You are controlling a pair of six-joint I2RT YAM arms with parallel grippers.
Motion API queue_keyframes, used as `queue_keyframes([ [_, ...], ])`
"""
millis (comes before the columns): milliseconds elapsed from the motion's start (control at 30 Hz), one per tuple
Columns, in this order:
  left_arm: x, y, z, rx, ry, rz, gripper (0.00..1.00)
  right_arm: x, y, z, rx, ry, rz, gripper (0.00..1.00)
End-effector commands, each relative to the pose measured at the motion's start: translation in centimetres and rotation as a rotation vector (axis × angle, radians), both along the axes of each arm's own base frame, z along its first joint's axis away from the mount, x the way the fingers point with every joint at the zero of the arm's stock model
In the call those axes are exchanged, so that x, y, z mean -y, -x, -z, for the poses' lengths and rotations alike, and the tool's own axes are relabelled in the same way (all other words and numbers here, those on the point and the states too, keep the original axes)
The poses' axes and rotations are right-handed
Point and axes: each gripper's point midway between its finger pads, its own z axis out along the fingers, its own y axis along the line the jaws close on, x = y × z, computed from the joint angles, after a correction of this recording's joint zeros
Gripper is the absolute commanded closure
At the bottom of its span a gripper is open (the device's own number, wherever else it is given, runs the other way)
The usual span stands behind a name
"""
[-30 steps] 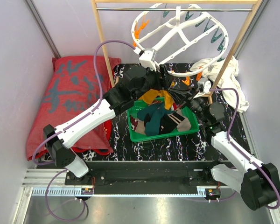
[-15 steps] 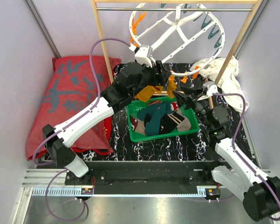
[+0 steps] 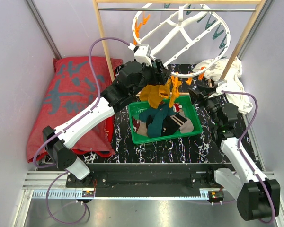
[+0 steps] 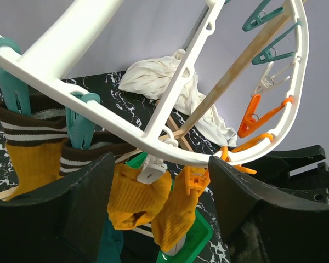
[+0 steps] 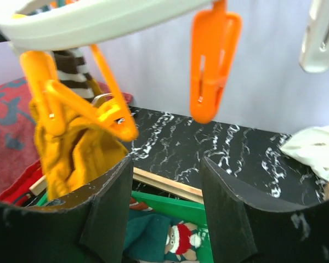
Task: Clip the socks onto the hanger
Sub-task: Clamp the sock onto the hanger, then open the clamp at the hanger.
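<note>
The white hanger hangs tilted from the rack bar. A mustard sock hangs under its near rim, its striped cuff in teal pegs and its toe end in an orange peg. My left gripper is open just behind the sock, and the sock's folds hang between its fingers untouched. My right gripper is open and empty to the right of the orange peg that pinches the sock. More socks, one of them teal, lie in the green tray.
The wooden rack posts stand either side of the hanger. A white cloth lies at the back right. A red cushion lies at the left. Free orange pegs and teal pegs hang along the rim.
The right gripper has let go of the mustard sock at the hanger rim, and the sock now hangs from an orange peg. The right gripper has moved down and right.
</note>
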Motion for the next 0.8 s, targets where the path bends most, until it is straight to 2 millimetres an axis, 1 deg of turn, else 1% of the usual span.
queue_keyframes([
  [0,-0.6,0.0,-3.6,0.083,0.057,-0.002,0.28,-2.1,1.0,-3.5,0.132,0.071,-0.147,0.42],
  [67,-0.6,0.0,-3.7,0.085,0.055,-0.002,0.27,-3.0,1.2,-3.5,0.135,0.088,-0.206,0.43],
  [100,-0.7,0.0,-3.7,0.086,0.055,-0.004,0.28,-3.3,1.2,-3.9,0.145,0.092,-0.221,0.44],
  [200,-0.7,0.0,-3.8,0.088,0.054,-0.005,0.28,-3.6,1.0,-4.4,0.159,0.095,-0.239,0.46],
  [233,-0.8,-0.1,-3.9,0.089,0.056,-0.007,0.28,-3.5,0.9,-4.7,0.177,0.095,-0.236,0.49],
  [267,-0.8,-0.1,-3.9,0.088,0.054,-0.007,0.27,-3.5,0.6,-4.5,0.172,0.093,-0.232,0.49],
  [367,-0.8,-0.1,-4.0,0.09,0.054,-0.008,0.28,-3.7,0.2,-5.0,0.186,0.099,-0.237,0.51],
  [400,-0.9,-0.1,-3.9,0.09,0.051,-0.01,0.28,-3.8,0.2,-5.5,0.2,0.102,-0.244,0.51],
  [533,-0.9,-0.3,-3.9,0.091,0.048,-0.011,0.28,-4.4,0.2,-5.9,0.212,0.121,-0.284,0.55],
  [633,-0.9,-0.3,-3.9,0.088,0.051,-0.004,0.27,-4.5,0.3,-5.8,0.208,0.128,-0.293,0.63],
  [767,-0.9,-0.5,-4.1,0.09,0.049,-0.003,0.28,-4.6,1.0,-6.0,0.21,0.136,-0.308,0.74],
])
